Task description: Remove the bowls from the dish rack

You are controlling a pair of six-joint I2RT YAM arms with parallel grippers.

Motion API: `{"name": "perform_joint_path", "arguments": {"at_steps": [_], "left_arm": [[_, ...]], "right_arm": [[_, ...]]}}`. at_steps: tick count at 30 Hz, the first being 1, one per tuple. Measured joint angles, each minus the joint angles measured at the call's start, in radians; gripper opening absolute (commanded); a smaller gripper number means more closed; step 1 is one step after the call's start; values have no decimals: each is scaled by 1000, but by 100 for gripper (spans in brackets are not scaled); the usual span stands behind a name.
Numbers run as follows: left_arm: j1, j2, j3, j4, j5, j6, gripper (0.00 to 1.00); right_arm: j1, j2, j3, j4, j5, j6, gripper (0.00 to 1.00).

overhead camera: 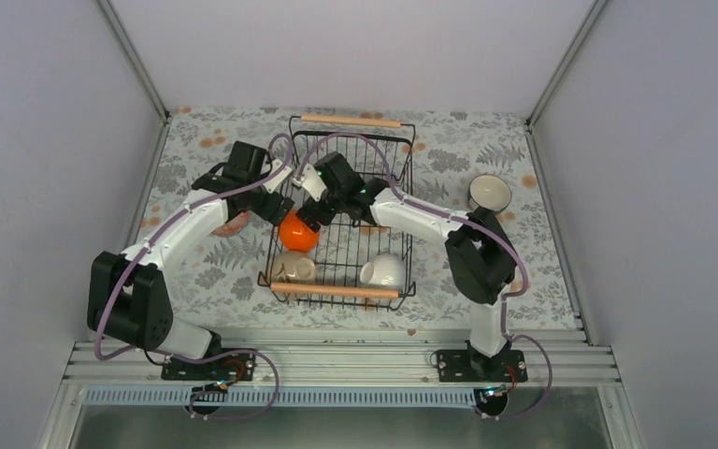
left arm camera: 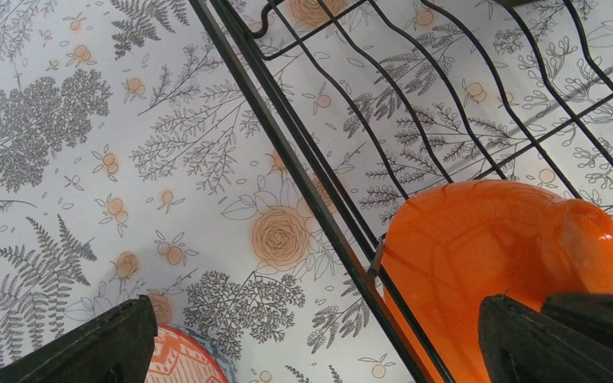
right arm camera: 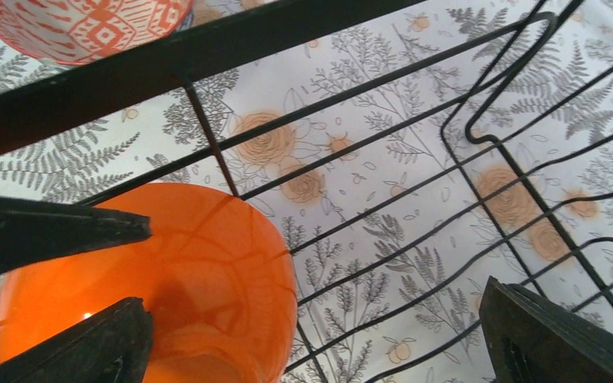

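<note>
The black wire dish rack [overhead camera: 402,201] stands mid-table. The orange bowl [overhead camera: 297,232] lies at its left side, with a beige bowl [overhead camera: 294,267] and a white bowl [overhead camera: 383,271] near its front handle. The patterned bowl [overhead camera: 235,225] sits on the table left of the rack, partly under my left arm. Another bowl [overhead camera: 490,193] stands on the table at the right. My left gripper [left arm camera: 311,355] is open and straddles the rack's left wall, one finger over the orange bowl [left arm camera: 495,255]. My right gripper [right arm camera: 311,351] is open, its left finger against the orange bowl [right arm camera: 175,279].
The patterned bowl shows at the bottom of the left wrist view [left arm camera: 179,359] and at the top of the right wrist view [right arm camera: 88,24]. The rack's wall wire [left arm camera: 303,175] runs between my left fingers. Grey walls enclose the flowered table [overhead camera: 196,140].
</note>
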Motion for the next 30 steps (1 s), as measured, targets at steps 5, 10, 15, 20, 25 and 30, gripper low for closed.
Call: {"name": "perform_joint_path", "arguments": {"at_steps": [5,10,15,20,25,30], "left_arm": [[-3,0,0,-12,2,10,100],[-3,0,0,-23,6,12,100],[-3,0,0,-23,8,18,100],[-3,0,0,-23,9,18,100],[-2,-1,0,-24,12,18,100],[0,-26,0,-42,29,21,100]], "right_arm": [[-1,-37,-56,47,45,-5,100],[-2,-82,-113,61,70,-7,100],[-7,-101,-149,91,72,-6,100],[-10,-101,-164,116,68,-3,100],[-16,-108,-184,129,71,-3,100],[-24,-113,-216,96,81,-9,100]]}}
